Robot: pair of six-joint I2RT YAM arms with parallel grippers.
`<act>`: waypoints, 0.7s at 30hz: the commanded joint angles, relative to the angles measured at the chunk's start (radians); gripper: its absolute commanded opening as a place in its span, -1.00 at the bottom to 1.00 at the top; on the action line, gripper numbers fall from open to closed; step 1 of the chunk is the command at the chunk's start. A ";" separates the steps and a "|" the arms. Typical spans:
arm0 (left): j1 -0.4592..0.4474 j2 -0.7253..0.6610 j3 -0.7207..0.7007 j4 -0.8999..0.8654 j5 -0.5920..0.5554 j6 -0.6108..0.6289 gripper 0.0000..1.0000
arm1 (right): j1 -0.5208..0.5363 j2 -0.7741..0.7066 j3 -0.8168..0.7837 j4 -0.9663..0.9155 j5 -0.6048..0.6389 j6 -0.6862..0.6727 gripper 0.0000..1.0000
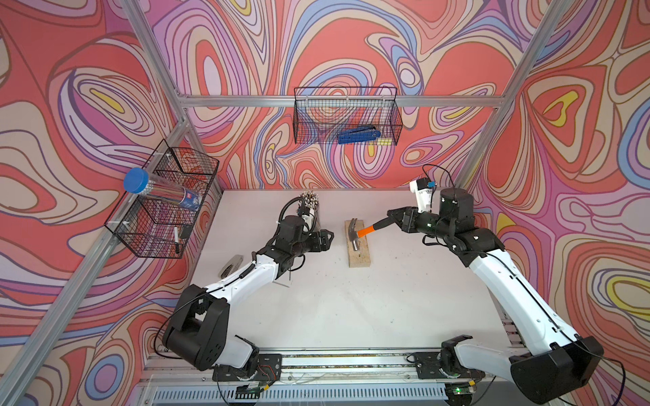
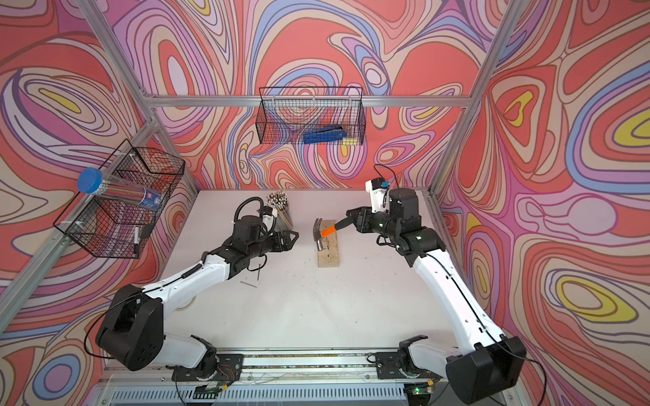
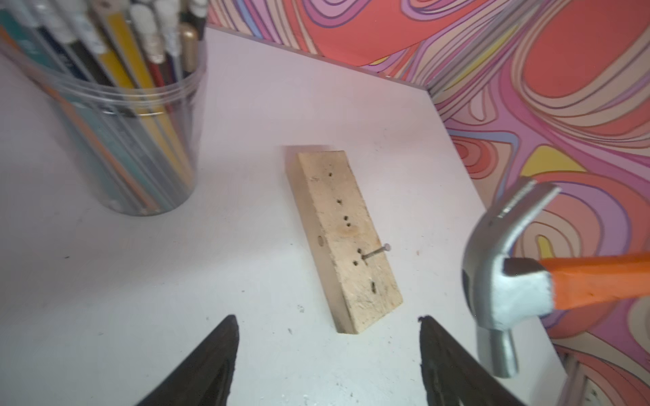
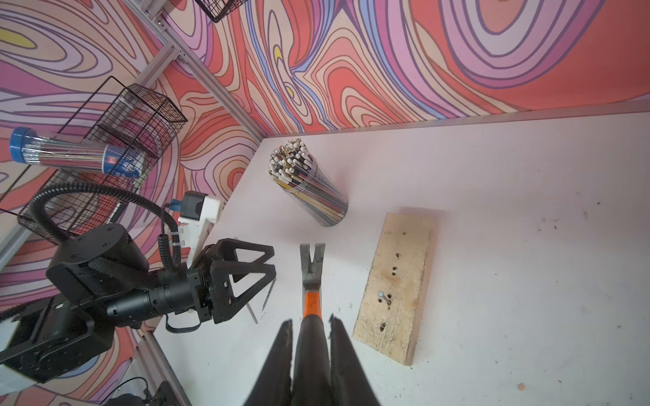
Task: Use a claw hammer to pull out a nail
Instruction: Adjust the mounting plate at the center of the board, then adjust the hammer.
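Observation:
The claw hammer (image 1: 356, 234) (image 2: 319, 234) has a silver head and an orange and black handle. My right gripper (image 1: 391, 218) (image 4: 309, 321) is shut on the black end of the handle. The hammer head (image 3: 506, 281) hangs in the air close to the wooden block (image 1: 359, 253) (image 3: 346, 239), and its forked claw (image 4: 311, 255) points to the back wall. A nail (image 3: 376, 252) (image 4: 384, 298) sticks out of the block at a slant, apart from the hammer. My left gripper (image 1: 330, 240) (image 3: 327, 320) is open and empty, just left of the block.
A clear cup of pencils (image 1: 309, 204) (image 3: 116, 116) stands behind my left gripper. Loose nails (image 2: 251, 281) lie on the table under the left arm. A wire basket (image 1: 306, 116) on the back wall holds a blue tool (image 1: 358, 135). Another basket (image 1: 165, 200) hangs on the left wall.

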 commanded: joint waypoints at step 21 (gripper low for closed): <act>0.084 0.048 -0.153 0.793 0.502 -0.503 0.41 | -0.055 -0.003 -0.163 0.628 -0.394 0.385 -1.00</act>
